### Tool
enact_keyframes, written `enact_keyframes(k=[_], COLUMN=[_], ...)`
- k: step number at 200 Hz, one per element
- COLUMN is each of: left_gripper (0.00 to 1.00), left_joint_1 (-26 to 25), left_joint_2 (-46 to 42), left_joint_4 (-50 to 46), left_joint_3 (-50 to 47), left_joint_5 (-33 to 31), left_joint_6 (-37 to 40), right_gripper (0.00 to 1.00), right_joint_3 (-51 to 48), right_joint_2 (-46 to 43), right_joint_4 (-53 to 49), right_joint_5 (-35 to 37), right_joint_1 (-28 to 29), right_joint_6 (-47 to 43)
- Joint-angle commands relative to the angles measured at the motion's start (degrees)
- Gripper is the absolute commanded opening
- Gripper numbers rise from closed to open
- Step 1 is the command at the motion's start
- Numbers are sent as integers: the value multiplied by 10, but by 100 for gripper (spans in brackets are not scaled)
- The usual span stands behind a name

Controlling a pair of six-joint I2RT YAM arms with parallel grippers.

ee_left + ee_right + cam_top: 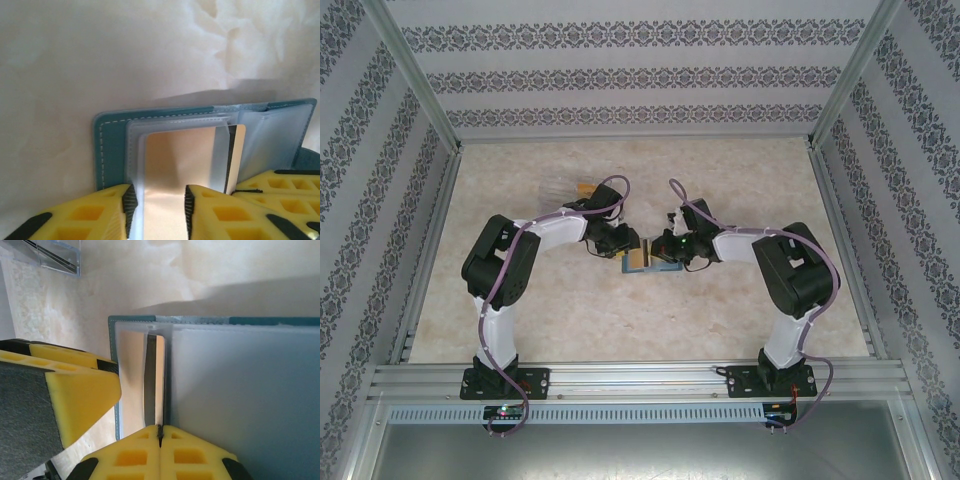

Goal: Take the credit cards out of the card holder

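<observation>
Gold card btwn L fingers; R fingers pinch card's edge.

I see the card holder as blue-grey teal with a pale dashed stitch line along its edge. Its inner sleeves are frosted clear. The credit card in it gleams orange-gold. The left gripper and right gripper are yellow with black pads. My table is marbled cream, and the walls carry white stripes and dark floral bands.
</observation>
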Motion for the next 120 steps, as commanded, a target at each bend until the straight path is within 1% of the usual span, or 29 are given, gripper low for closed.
enact_keyframes(k=[1,23,48,79,100,120], left_gripper=[40,41,33,23,21,20], left_joint_1=[-4,-4,-4,-7,-10,-11], left_joint_2=[-12,-21,-16,-21,-41,-30], left_joint_4=[-25,-22,-28,-34,-44,-54], left_joint_3=[1,5,5,8,11,18], left_joint_5=[12,22,25,27,16,16], left_joint_6=[26,37,41,49,64,66], right_gripper=[0,0,0,0,0,0], right_joint_3=[-15,-17,-20,-13,-12,-11], right_joint_2=[-20,-20,-20,-4,-1,1], right_joint_4=[3,-1,-5,-5,-6,-7], right_joint_5=[8,15,26,9,12,14], right_joint_1=[-10,-12,-13,-13,-13,-13], right_joint_6=[-16,-17,-19,-14,-11,-11])
